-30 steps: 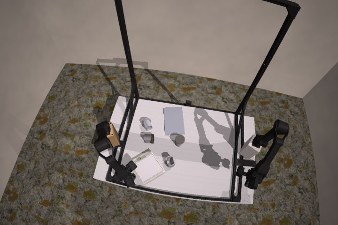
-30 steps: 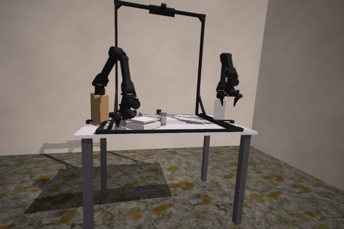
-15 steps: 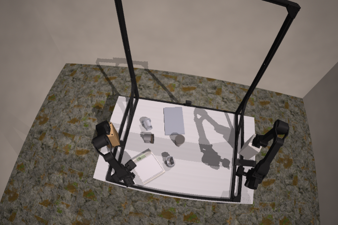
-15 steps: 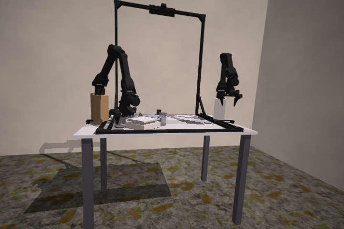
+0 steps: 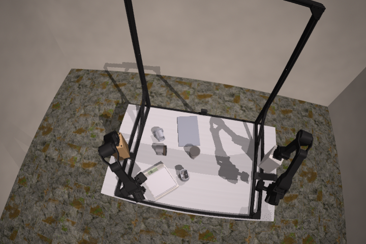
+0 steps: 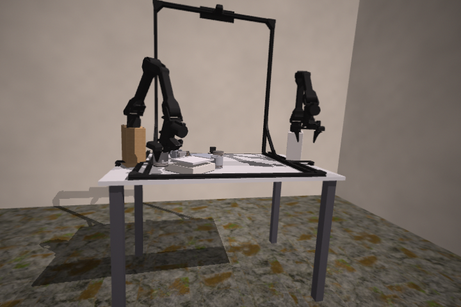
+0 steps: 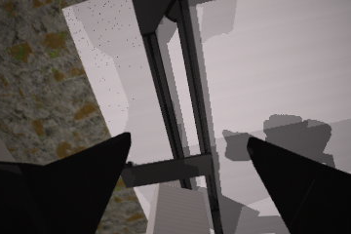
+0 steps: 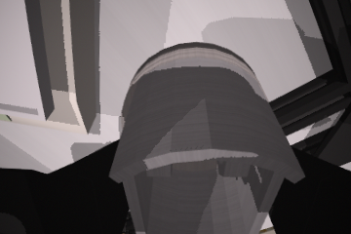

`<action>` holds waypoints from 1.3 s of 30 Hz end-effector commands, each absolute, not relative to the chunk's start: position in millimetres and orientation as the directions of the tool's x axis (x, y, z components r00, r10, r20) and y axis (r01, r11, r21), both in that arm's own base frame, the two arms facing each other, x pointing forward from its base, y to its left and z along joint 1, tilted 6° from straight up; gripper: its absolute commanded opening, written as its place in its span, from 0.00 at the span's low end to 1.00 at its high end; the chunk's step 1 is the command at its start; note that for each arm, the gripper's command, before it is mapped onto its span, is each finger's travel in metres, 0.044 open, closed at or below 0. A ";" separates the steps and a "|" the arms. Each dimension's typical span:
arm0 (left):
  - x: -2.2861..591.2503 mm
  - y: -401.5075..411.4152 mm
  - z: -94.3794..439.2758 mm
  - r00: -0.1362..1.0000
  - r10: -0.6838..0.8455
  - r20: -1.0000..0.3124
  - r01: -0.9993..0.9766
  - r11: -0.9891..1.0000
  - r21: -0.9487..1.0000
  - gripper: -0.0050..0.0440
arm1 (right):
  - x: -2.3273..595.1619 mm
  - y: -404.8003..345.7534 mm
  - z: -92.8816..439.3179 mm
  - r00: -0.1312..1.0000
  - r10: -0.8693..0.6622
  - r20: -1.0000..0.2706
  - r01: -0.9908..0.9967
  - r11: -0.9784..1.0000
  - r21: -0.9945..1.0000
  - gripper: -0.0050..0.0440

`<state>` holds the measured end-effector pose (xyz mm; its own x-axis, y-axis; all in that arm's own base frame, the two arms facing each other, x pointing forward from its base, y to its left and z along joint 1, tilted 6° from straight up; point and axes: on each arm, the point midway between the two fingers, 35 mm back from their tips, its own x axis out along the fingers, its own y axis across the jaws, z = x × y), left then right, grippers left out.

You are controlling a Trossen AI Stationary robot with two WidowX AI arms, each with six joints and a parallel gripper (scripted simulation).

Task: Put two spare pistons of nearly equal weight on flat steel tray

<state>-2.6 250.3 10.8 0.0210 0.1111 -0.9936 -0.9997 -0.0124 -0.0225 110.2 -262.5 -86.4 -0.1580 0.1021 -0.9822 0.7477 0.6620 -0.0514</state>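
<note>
Gripping one grey, hollow, round-crowned piston (image 6: 161,160) (image 8: 198,107): right fingers (image 5: 143,188) (image 6: 161,158) closed on it, partly open, beside the pale boxy scale (image 5: 160,182) (image 6: 191,167). Can't tell if it's lifted. Four other pistons, also off the tray: a pair (image 5: 158,133) left of it, one (image 5: 194,151) by its near edge, one (image 5: 184,174) (image 6: 218,160) by the scale. One flat, smooth, blue-grey tray (image 5: 188,131). Left fingers (image 5: 265,192) (image 6: 306,140) wide open, empty, room around.
</note>
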 end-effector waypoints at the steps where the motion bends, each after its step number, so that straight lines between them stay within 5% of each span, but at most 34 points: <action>1: -2.3 250.3 10.8 0.024 0.110 -0.994 -1.000 -0.008 -0.025 1.00 | 110.0 -262.7 -77.5 -0.158 0.095 -0.983 0.747 0.663 -0.056 0.43; 26: -2.3 250.3 10.8 0.024 0.110 -0.994 -1.000 -0.008 -0.025 1.00 | 110.4 -261.1 -45.7 -0.151 0.085 -0.985 0.750 0.659 -0.058 0.43; 39: -2.3 250.3 10.8 0.024 0.110 -0.994 -1.000 -0.008 -0.025 1.00 | 152.7 -232.8 -24.8 0.015 -0.105 -0.994 0.643 0.762 -0.071 0.43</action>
